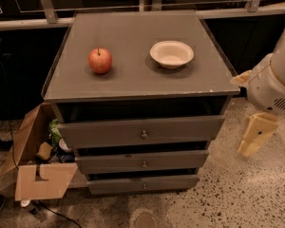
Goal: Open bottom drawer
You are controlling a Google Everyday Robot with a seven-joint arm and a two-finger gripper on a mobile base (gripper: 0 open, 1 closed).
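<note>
The bottom drawer (143,184) is the lowest and narrowest of three grey-brown fronts on the cabinet, with a small brass knob (144,186) at its centre. It sits below the middle drawer (143,161) and the wide top drawer (142,132), with a dark gap above each front. My gripper (255,136), cream-coloured, hangs from the white arm (273,80) to the right of the cabinet. It is level with the top and middle drawers, well apart from them, and holds nothing that I can see.
A red apple (100,61) and a white bowl (171,54) sit on the cabinet top (133,87). An open cardboard box (35,175) with clutter stands on the floor left of the drawers. Speckled floor (228,203) lies in front and to the right.
</note>
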